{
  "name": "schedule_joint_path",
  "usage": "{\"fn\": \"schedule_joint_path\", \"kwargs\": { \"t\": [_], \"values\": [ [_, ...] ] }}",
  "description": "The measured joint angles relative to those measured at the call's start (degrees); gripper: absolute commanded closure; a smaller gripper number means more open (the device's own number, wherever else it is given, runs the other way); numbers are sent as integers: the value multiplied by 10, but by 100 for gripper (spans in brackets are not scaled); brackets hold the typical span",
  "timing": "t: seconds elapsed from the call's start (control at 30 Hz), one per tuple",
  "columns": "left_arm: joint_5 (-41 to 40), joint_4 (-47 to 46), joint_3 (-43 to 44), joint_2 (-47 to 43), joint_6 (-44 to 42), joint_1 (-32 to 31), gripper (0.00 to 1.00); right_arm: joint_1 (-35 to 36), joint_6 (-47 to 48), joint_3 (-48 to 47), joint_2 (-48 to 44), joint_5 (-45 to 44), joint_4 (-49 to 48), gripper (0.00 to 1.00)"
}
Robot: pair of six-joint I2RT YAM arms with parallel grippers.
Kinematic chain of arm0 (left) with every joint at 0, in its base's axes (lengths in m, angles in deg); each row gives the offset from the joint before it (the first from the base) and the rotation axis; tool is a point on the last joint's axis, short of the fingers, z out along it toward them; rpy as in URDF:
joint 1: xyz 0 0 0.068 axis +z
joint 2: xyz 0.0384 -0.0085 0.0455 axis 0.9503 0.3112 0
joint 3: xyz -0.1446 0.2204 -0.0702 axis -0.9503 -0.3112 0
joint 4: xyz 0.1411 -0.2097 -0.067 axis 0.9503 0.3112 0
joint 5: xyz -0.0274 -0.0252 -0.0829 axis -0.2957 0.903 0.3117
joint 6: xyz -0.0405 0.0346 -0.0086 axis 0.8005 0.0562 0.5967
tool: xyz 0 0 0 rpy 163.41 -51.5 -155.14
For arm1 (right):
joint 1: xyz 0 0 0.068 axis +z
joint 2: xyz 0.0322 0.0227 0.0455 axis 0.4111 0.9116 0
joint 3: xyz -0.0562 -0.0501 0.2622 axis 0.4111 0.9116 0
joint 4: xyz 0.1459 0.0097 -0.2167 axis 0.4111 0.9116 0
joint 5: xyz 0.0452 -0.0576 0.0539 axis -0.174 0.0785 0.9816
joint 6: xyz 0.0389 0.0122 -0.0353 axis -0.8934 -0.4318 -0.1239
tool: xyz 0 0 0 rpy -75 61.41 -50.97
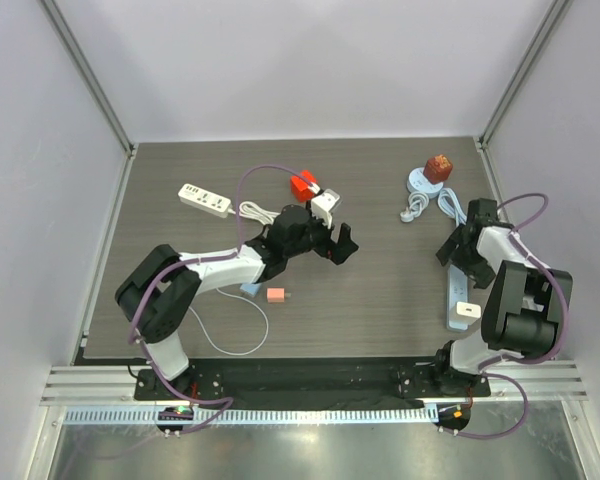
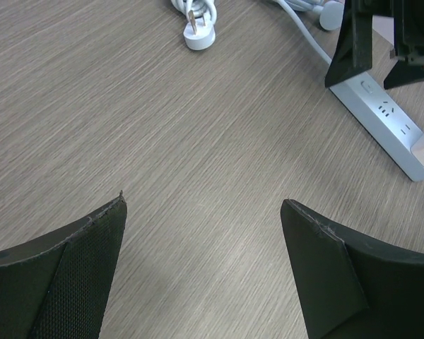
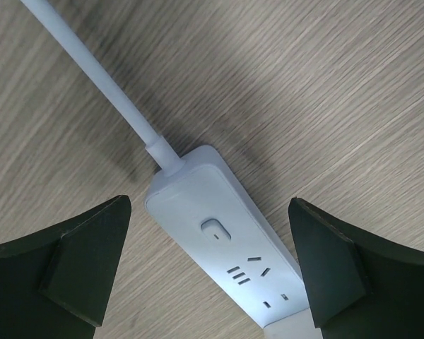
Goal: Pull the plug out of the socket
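My right gripper [image 3: 208, 205] is spread wide and grasps nothing, hanging above the cable end of the white power strip [image 3: 230, 247]. The plug [image 1: 468, 310] sits in the strip's near end (at the table's right side). My left gripper [image 2: 201, 201] is released too, over the bare table [image 2: 162, 127].

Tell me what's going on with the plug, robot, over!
Left gripper open, empty, over bare table. Right gripper open above power strip, switch end. Plug in strip, untouched. Nothing in the way.
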Motion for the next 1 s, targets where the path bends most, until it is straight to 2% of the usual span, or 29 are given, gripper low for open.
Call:
{"fn": "schedule_joint_path", "kwargs": {
  "t": [0.07,0.23,0.27,0.33,0.37,0.47,0.63,0.77,1.0],
  "values": [
    [0,-2,0,0,0,1,10,3,0,9,0,3,-3,2],
    [-4,-5,0,0,0,2,10,8,-7,26,0,10,-10,19],
    [-6,-5,-1,0,0,3,10,8,-11,30,0,9,-12,32],
    [-10,-5,-2,0,0,3,10,8,-17,39,-9,10,-18,40],
    [-11,-5,-2,0,-1,3,10,10,-23,44,-16,12,-22,49],
    [-16,-4,-2,0,-1,3,11,32,-45,56,-30,17,-28,61],
    [-16,1,-2,0,-6,3,13,80,-99,57,-31,-7,-28,66],
    [-3,0,-2,0,-19,3,12,159,-160,57,-31,-13,-30,67],
    [95,-9,-2,0,-48,3,6,261,-288,57,-31,-17,-36,66]
  ]
}}
